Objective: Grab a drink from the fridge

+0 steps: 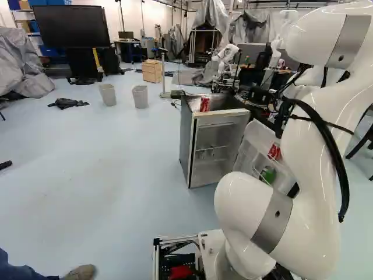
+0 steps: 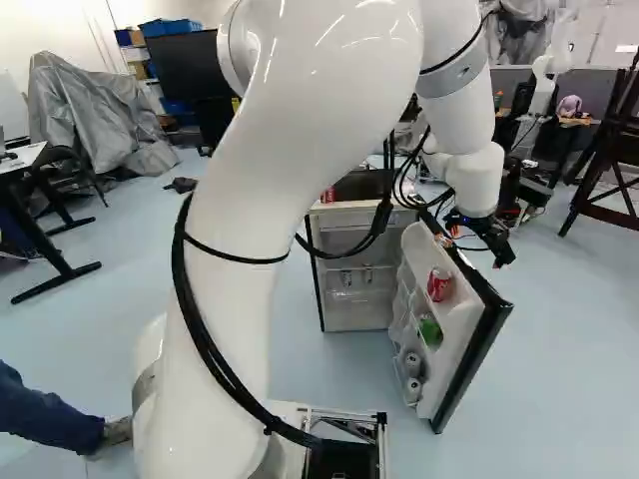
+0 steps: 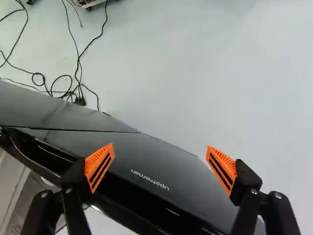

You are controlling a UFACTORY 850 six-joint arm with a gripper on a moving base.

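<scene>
Gripper [image 2: 504, 255]: one, black, carried by the white arm [image 2: 290, 130], located beyond the open fridge door [image 2: 477, 344] in the right base view. In the wrist view, the gripper [image 3: 160, 169]: two fingers with orange pads [image 3: 99, 166], spread wide apart, nothing held between them. Below them: the door's dark outer face and edge, sloping across; contact could not be told. Floor cables [image 3: 78, 88]: black, loosely looped, beyond the dark panels.

Drinks, on the door's inner racks: one red can [image 2: 439, 284], upper; one green can [image 2: 430, 330], under it; two pale cans [image 2: 412, 389], lowest. Second red can [image 1: 204, 104]: on top of the fridge [image 1: 205, 146], near its front edge. Fridge: front open, door swung out; small items on an inner shelf were too small to identify.

Outlying: two grey bins [image 1: 140, 97], side by side, apart; wooden cabinet [image 1: 152, 70], behind them; large dark screen [image 1: 69, 26]; another robot [image 1: 224, 55], white, past the fridge.
</scene>
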